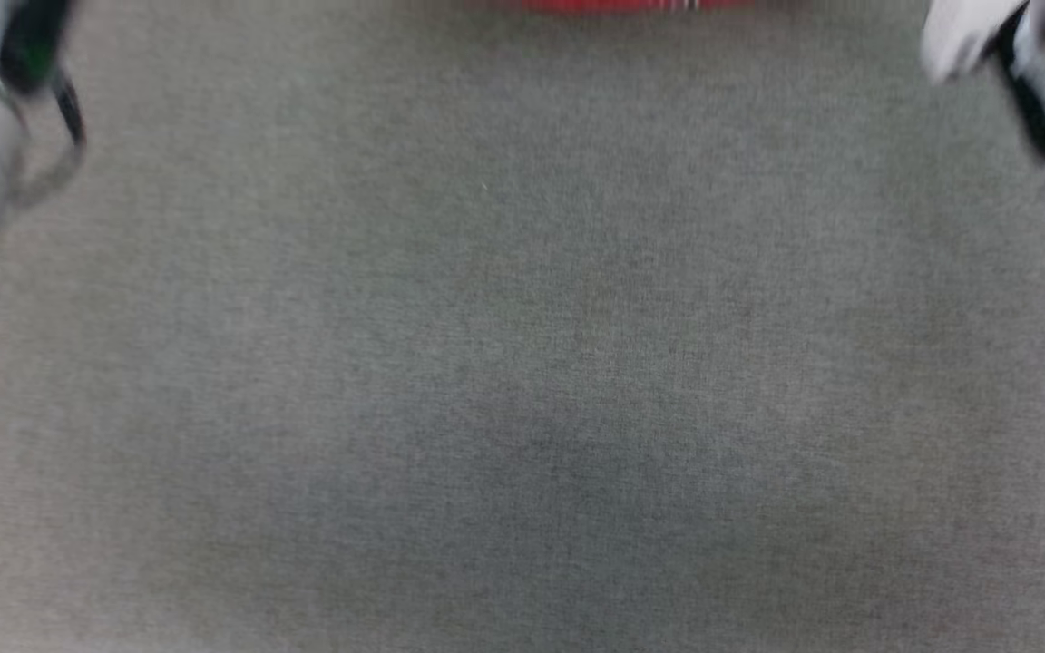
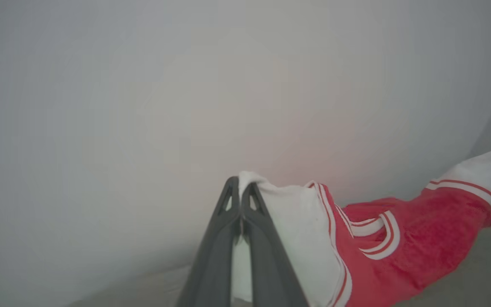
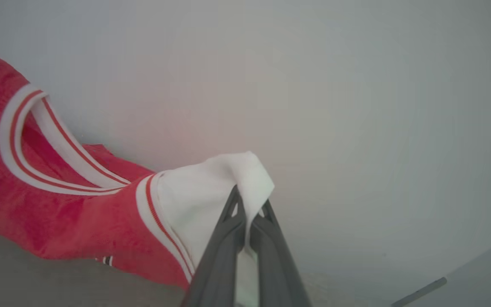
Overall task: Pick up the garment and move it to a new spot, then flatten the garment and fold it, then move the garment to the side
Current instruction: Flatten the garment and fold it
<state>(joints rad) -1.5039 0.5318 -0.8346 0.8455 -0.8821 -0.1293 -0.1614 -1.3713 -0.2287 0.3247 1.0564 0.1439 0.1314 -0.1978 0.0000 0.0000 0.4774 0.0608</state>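
Broad grey cloth surface (image 1: 522, 363) (garment (image 1: 631, 4) along far edge)

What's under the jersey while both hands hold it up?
A grey cloth surface lies under the red jersey, pinched at its white sleeves by the left hand and right hand.

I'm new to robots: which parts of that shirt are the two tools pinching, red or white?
The white sleeves: the left tool is shut on one, the right tool on the other. The garment's red body stretches between, unpinched.
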